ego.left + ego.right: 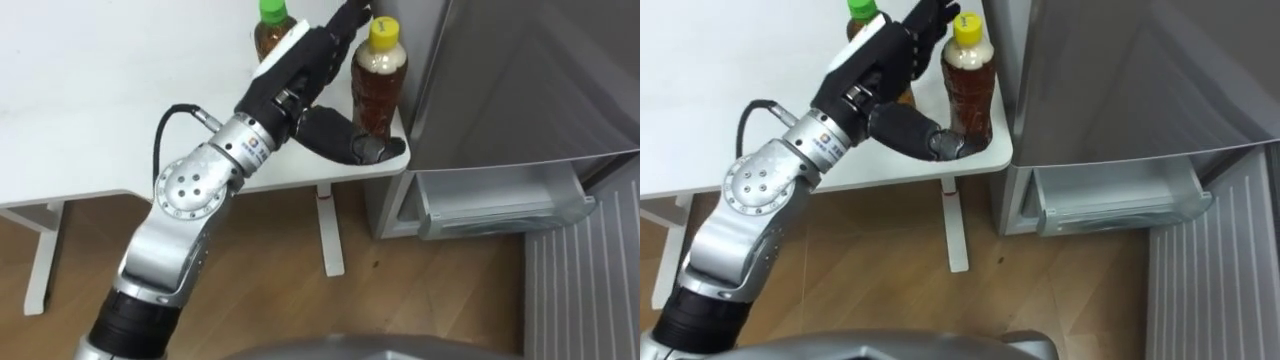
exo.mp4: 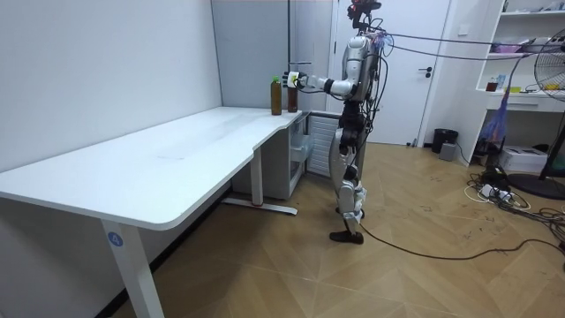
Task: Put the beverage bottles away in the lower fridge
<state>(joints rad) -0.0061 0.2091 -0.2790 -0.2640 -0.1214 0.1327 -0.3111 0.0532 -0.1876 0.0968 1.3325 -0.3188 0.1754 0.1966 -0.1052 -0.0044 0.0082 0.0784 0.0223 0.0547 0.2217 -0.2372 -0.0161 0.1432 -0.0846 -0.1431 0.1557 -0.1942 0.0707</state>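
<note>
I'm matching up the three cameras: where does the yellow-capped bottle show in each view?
Left eye view: yellow-capped bottle top centre, on the table corner beside the fridge, left hand at it.
Right eye view: the bottle top centre, same corner.
Room view: the bottle at the table's far end, upper centre.
Shared landmark: green-capped bottle, just to its left in all three.

The green-capped bottle point(image 1: 264, 38) is mostly hidden behind the left hand point(image 1: 300, 68), its cap clipped at 12 o'clock. The fingertips point(image 1: 350, 14) run off there too, and the fridge point(image 1: 520, 80) is cut off at 3 o'clock.
</note>
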